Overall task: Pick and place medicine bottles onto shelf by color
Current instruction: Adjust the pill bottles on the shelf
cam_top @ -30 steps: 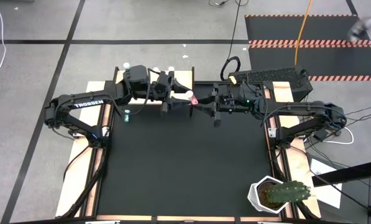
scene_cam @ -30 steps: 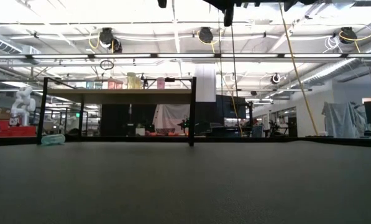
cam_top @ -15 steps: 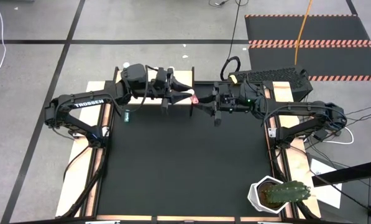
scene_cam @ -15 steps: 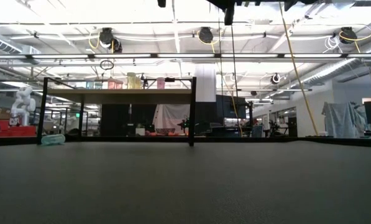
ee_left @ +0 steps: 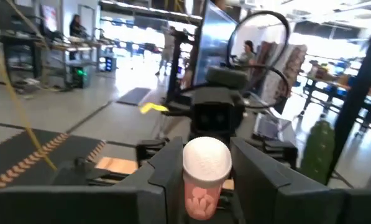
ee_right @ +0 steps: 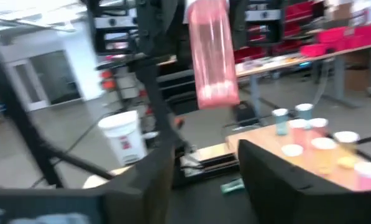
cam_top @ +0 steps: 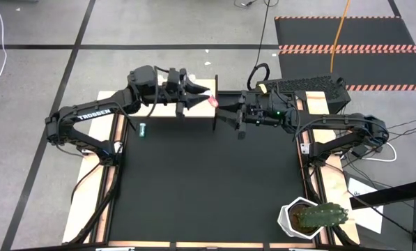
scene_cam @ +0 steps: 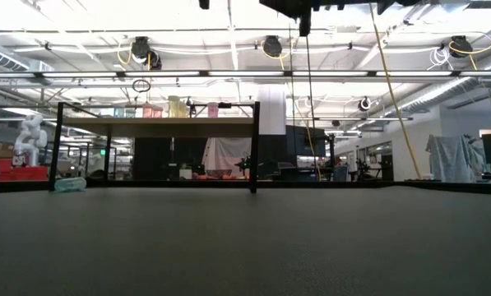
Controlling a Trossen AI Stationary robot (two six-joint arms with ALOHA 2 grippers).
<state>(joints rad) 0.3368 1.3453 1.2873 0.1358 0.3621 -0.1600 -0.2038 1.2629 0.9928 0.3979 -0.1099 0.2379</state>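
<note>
Between the left gripper's [ee_left: 201,180] fingers sits a pink bottle [ee_left: 205,177].

My two arms are dark and matte, with rounded black joint housings, white TROSSEN letters on my left arm [cam_top: 90,116], thin black cables along the links, a small green light on my right arm [cam_top: 278,111], and flat, angular black fingers [ee_left: 166,167].
</note>
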